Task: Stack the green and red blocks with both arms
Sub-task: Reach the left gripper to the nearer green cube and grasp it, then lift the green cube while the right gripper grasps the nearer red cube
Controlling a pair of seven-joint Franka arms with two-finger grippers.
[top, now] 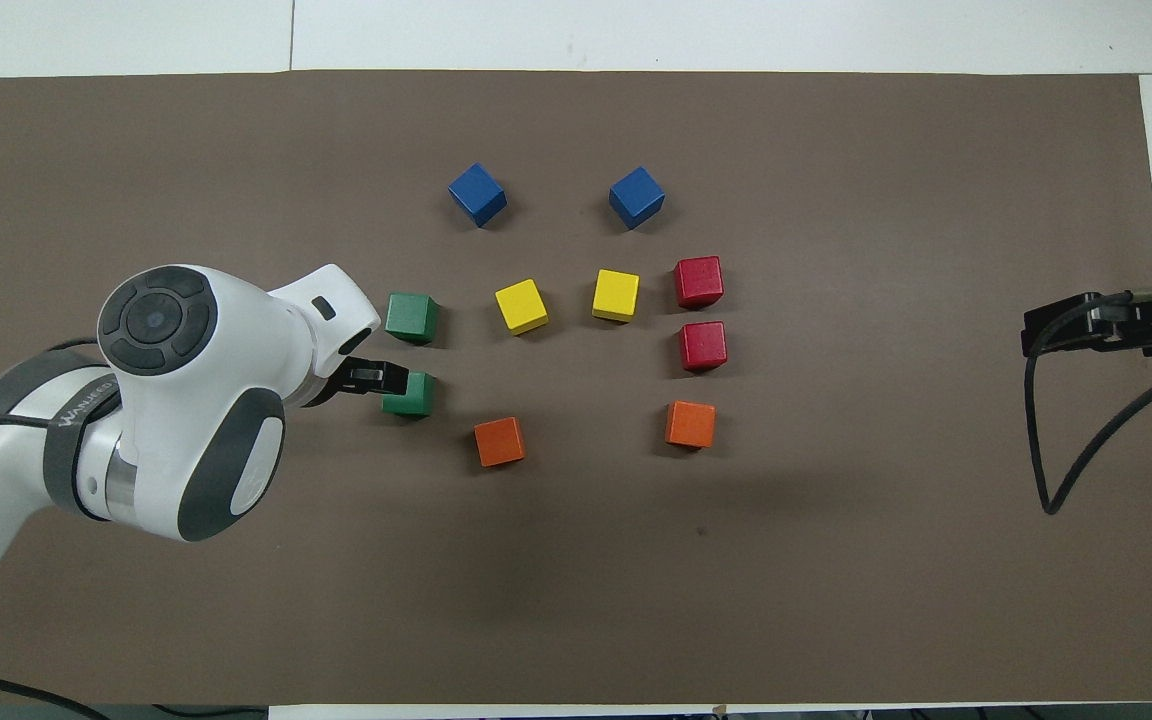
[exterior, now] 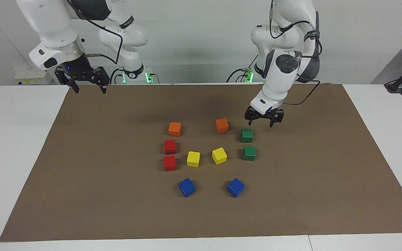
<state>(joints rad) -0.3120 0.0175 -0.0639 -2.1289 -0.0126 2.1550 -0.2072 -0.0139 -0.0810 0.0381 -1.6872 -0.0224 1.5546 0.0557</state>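
Left gripper [exterior: 264,119]: hanging at centre right of the facing view, well above the brown mat, jaws spread wide and holding nothing; in the overhead view [top: 376,378] its tip is overlapping the nearer green block.

Right gripper [exterior: 86,82]: waiting at upper left of the facing view over the mat's edge, jaws wide and holding nothing.

Orange blocks, two [exterior: 175,129] [exterior: 222,125]: sitting nearest the robots, apart from each other.

Green blocks, two [exterior: 246,135] [exterior: 249,153]: sitting one beyond the other toward the left arm's end, near but not touching; the first is lying just below the left gripper in the facing view.

Red blocks, two [exterior: 170,146] [exterior: 169,162]: sitting likewise toward the right arm's end, unstacked.

Yellow blocks, two [exterior: 193,159] [exterior: 219,155]: lying between the red and green pairs.

Blue blocks, two [exterior: 186,187] [exterior: 235,187]: lying farthest out, at lower centre.

Surface [exterior: 19,139]: white, carrying a brown mat [exterior: 309,195]; a pale wall is rising at the top.
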